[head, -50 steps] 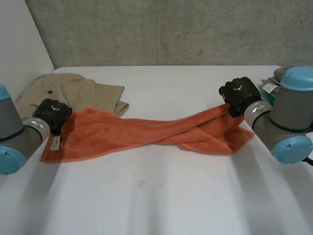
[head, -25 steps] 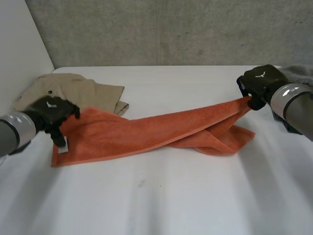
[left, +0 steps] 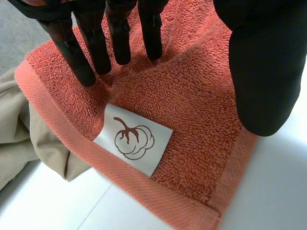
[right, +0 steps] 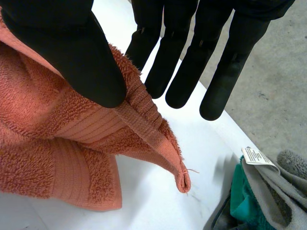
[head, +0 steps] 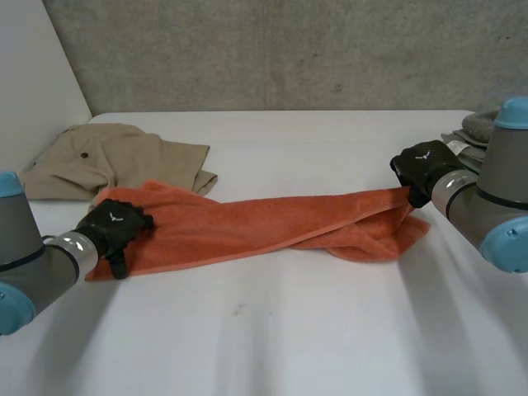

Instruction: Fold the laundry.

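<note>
pinching towel (head: 247, 224): right hand (head: 424, 165); left hand (head: 116, 224) presses.

We see a white table (head: 272, 330). An orange towel (head: 247, 223) lies across its middle, stretched long from 9 o'clock to 3 o'clock. Towards the 3 o'clock end it is twisted and doubled over itself. Its corner at 9 o'clock lies flat and carries a white label (left: 133, 139) with a brown drawing. At 10 o'clock a beige garment (head: 115, 157) lies crumpled, and the towel's edge overlaps it a little. At 2 o'clock, by the table's edge, a small heap of grey and teal clothes (right: 249, 201) lies near the towel's end without touching it.
</note>
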Robot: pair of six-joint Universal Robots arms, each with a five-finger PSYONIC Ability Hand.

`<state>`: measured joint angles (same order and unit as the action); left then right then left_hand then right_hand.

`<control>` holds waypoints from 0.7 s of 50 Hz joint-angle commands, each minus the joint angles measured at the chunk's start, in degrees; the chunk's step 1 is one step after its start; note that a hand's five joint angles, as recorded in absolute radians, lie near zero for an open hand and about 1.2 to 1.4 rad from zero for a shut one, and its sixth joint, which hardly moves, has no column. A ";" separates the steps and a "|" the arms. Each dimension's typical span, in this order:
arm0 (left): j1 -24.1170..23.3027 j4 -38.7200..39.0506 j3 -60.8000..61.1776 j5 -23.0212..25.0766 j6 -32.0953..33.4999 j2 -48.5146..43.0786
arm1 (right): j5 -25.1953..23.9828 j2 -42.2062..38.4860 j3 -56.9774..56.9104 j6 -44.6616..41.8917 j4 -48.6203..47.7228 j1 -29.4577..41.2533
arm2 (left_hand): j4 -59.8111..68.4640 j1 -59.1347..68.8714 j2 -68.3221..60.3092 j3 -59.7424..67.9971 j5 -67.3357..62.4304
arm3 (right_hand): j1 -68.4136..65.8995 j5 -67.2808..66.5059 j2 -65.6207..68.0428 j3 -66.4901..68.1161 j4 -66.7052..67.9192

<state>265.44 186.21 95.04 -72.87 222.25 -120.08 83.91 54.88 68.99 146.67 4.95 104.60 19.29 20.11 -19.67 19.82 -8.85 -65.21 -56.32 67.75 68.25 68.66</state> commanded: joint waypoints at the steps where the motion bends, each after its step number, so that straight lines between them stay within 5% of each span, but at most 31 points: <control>1: -0.45 2.84 -0.47 -0.34 0.02 -1.12 | -0.06 -0.03 0.62 -0.33 -0.55 0.08 | 0.34 -0.48 0.04 -0.19 -0.78 | -14.79 -13.68 12.25 11.75 11.34; 17: -0.71 6.10 -3.72 -1.39 3.63 -5.60 | -0.06 0.05 1.14 -0.95 -0.64 0.25 | 7.06 6.24 -6.68 6.53 -7.50 | -14.79 -13.68 12.25 11.75 11.34; 28: -0.80 6.63 -5.57 -1.22 2.14 -5.87 | -0.06 0.23 1.49 -1.04 -0.73 0.25 | 37.68 36.85 -37.29 37.14 -38.11 | -14.79 -13.68 12.25 11.75 11.34; 35: -0.80 7.24 -5.84 -1.48 0.64 -5.69 | -0.06 0.23 1.58 -1.21 -0.73 0.25 | 31.82 31.00 -31.44 31.29 -32.26 | -14.79 -13.68 12.25 11.75 11.34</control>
<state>264.65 192.90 89.41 -74.21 224.37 -126.10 83.86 55.13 70.48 145.55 4.23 104.85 49.16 43.50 -48.63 48.79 -10.07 -65.21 -56.32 67.75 68.25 68.66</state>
